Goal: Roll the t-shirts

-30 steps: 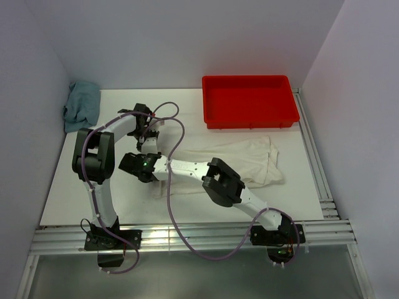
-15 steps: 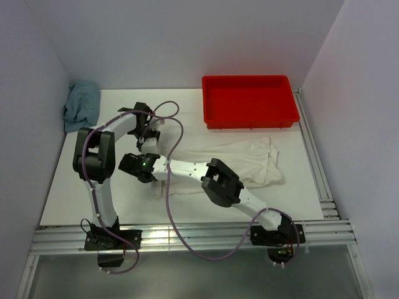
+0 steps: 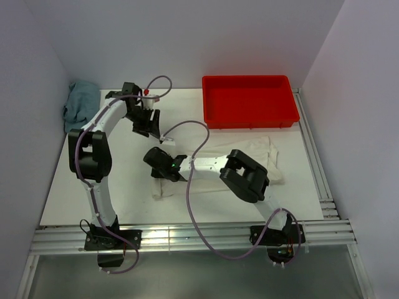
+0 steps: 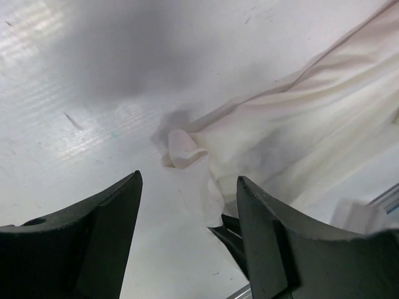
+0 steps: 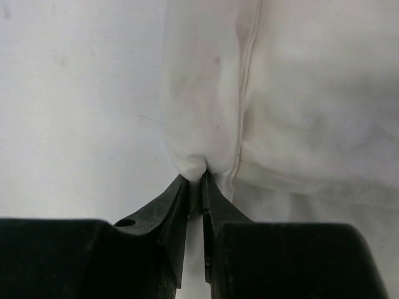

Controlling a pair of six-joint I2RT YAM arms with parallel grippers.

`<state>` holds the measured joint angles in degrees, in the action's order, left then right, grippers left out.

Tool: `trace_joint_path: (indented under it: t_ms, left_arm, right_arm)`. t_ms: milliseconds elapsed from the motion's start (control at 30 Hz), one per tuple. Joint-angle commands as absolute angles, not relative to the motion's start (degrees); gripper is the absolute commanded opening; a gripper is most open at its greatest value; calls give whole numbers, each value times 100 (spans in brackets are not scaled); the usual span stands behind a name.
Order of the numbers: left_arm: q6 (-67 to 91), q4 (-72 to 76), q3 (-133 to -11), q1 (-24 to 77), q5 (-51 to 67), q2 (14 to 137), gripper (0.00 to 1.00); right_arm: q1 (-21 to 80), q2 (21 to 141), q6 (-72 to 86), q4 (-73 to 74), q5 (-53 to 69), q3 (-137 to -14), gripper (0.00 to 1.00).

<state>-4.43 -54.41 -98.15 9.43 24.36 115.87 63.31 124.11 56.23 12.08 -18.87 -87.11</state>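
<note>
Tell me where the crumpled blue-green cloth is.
Top view: the blue-green cloth lies bunched at the table's far left corner, left of the left gripper and far from the red tray.

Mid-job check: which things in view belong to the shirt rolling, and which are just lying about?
Job: cream t-shirt, pinched at a fold by the right tool; left tool, open, holding nothing.
Lying about: red tray; crumpled blue cloth in the far left corner, maybe another shirt, cannot tell.

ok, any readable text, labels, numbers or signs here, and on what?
None readable in any view.
Red tray, cream t-shirt, blue cloth, left arm, right arm: no print visible.
Green light on the right arm: a lamp only, no characters.
</note>
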Motion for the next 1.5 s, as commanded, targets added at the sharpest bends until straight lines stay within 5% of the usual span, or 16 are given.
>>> trace_joint_path:
  t_ms: [0,333,833,1167,1267,1400,1467]
  left_arm:
    - [-729,-5801,-10090,634,3233,11277,68]
    - [-1239,-5335,-8694,194,3893,10942,68]
    - [-1468,-4351,-7445,263,4368,11004,69]
    - [-1030,-3903,-7418,501,3543,11197,65]
    - [-810,-3797,-7523,501,3314,11329,57]
    - [-493,-3779,-7743,553,3006,11408,24]
    - [-361,-3797,-7804,580,2761,11382,16]
  right_arm:
    - [6258,12446,6046,-470,-151,-7728,14]
    - [5766,12366,7741,-4137,923,-5609,9]
    - [5660,12401,8183,-4299,993,-5256,9]
    - [5651,12402,8174,-4131,985,-5344,9]
    - [5643,12366,8130,-4017,958,-5370,9]
    - [5651,12226,7911,-3675,827,-5414,9]
    - [5660,12121,7805,-3332,686,-5467,10]
